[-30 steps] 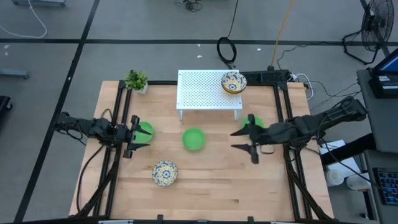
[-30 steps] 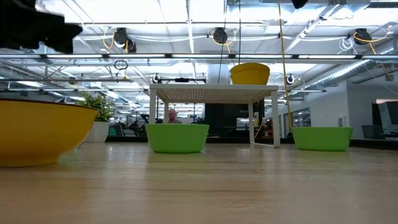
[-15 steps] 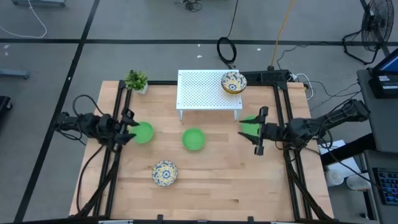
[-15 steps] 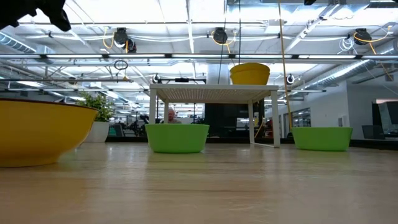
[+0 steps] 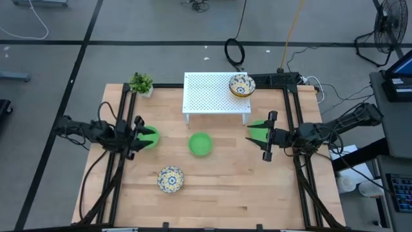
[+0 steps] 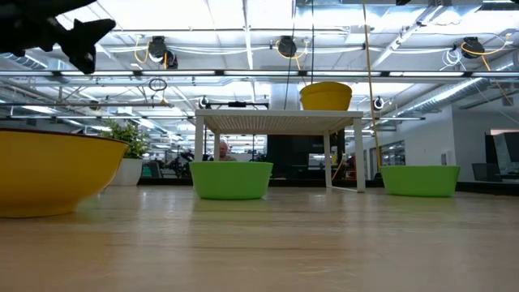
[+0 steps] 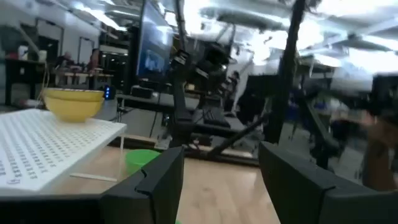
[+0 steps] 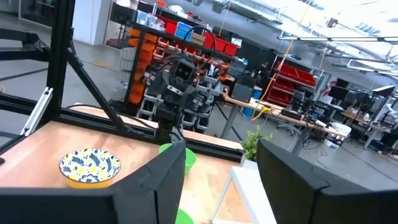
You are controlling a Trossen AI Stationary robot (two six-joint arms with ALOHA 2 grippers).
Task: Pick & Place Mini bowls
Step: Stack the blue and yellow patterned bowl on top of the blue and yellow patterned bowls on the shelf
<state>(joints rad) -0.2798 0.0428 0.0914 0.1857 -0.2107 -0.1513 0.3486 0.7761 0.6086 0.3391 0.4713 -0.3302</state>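
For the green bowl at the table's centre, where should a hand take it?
Take the centre green bowl by its rim, coming straight down with one finger inside and one outside. It sits upright and open with a thin, flaring wall and clear table all around it.

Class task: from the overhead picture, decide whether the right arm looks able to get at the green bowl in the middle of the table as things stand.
Probably yes. The right gripper stands with jaws open, and bare table lies between it and the middle green bowl. The white rack sits farther back, off that path.
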